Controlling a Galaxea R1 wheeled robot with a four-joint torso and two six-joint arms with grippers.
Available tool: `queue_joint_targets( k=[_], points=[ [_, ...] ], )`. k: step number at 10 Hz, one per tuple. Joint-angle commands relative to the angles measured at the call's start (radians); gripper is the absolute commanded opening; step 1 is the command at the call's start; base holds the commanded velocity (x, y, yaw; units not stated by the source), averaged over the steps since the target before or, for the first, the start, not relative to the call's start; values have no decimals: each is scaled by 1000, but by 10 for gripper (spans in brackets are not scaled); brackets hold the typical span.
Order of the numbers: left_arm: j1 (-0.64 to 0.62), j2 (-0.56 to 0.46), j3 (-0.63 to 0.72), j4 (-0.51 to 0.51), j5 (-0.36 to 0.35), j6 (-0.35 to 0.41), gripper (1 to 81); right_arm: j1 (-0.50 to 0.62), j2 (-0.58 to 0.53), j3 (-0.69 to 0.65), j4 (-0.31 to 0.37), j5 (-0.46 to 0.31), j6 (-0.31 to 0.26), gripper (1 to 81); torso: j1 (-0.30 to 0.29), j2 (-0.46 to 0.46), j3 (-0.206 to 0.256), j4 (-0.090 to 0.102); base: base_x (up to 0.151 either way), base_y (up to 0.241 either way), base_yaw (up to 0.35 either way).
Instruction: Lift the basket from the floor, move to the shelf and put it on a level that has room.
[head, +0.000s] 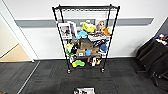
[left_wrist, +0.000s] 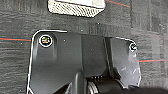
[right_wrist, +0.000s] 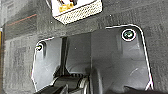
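Basket (head: 84, 90) sits on the floor (head: 50, 75) dead ahead of the base, centred between both arms, shelf (head: 85, 37) beyond. Long axis runs crosswise. Can't tell finger state on either gripper.

We face the shelf (head: 85, 37) at twelve o'clock, standing on the floor (head: 50, 77) with its back against the wall (head: 135, 37). Its uppermost level (head: 86, 8) spans the post tips; the tiers beneath carry toys (head: 86, 43) and boxes. At six o'clock, nearest to us, the basket (head: 84, 90) lies on the floor, well apart from the shelf's castors. At three o'clock a black-draped table stands by the wall. At nine o'clock a doorway (head: 11, 50) opens onto wooden flooring.
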Motion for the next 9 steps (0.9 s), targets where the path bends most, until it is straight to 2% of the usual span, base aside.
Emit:
queue_joint_targets(
  k=[1, 9],
  points=[
    [-38, -15, 7, -5, 50, 1, 811, 32, -10, 8, 0, -57, 4, 811, 0, 0, 0, 0, 112, 0, 0],
    [-38, -11, 7, -5, 51, 1, 811, 35, -1, -11, 0, -57, 5, 811, 0, 0, 0, 0, 101, 0, 0]
  ],
)
